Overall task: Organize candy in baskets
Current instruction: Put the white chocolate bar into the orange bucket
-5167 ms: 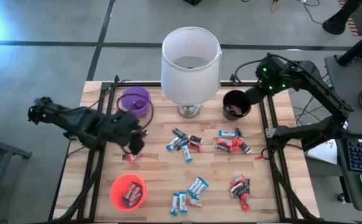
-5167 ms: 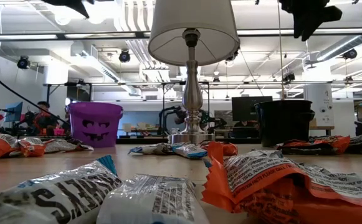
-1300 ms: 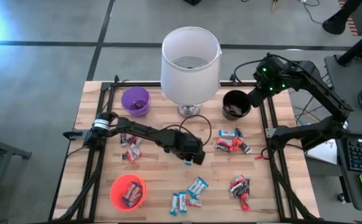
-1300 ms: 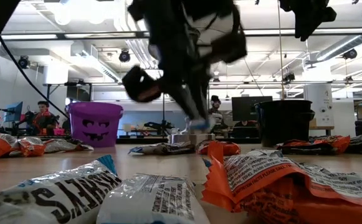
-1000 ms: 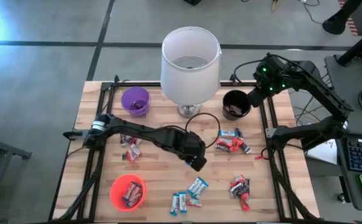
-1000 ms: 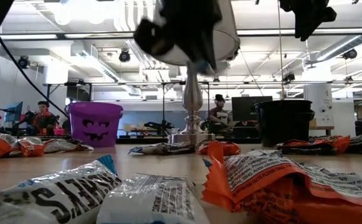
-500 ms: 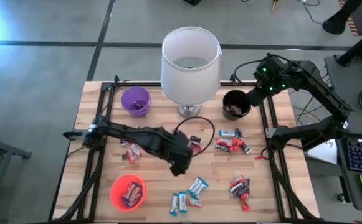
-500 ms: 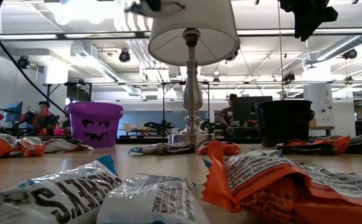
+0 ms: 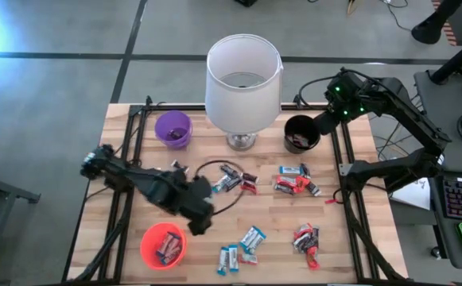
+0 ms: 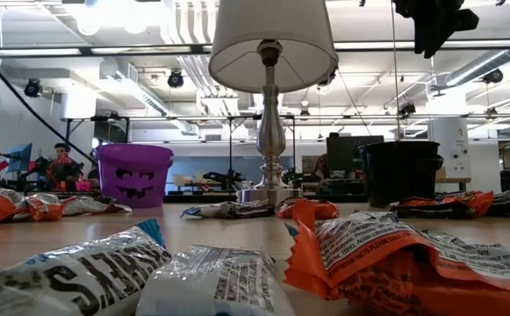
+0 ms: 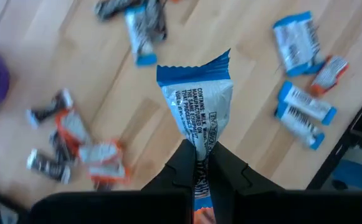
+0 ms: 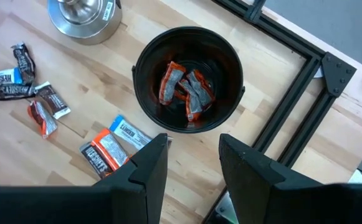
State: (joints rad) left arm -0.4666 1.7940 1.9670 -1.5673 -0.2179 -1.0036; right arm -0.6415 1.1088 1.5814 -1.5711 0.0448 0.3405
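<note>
Left pincer (image 11: 199, 165) is clamped tight on a blue-and-white bar (image 11: 195, 102), held above the worktop (image 9: 350, 254) near the orange basket (image 9: 164, 245). Right pincer (image 12: 193, 152) hangs part open and empty over the black basket (image 12: 189, 87). Sorting looks partly done: orange and black baskets hold some bars, purple basket (image 9: 172, 129) contents unclear. Many loose candies (image 9: 298, 180) remain scattered.

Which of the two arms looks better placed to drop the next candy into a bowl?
The left. Its gripper is already shut on a blue-and-white candy, near the orange bowl. The right gripper hangs open and empty above the black bowl, so it would first have to fetch one.
</note>
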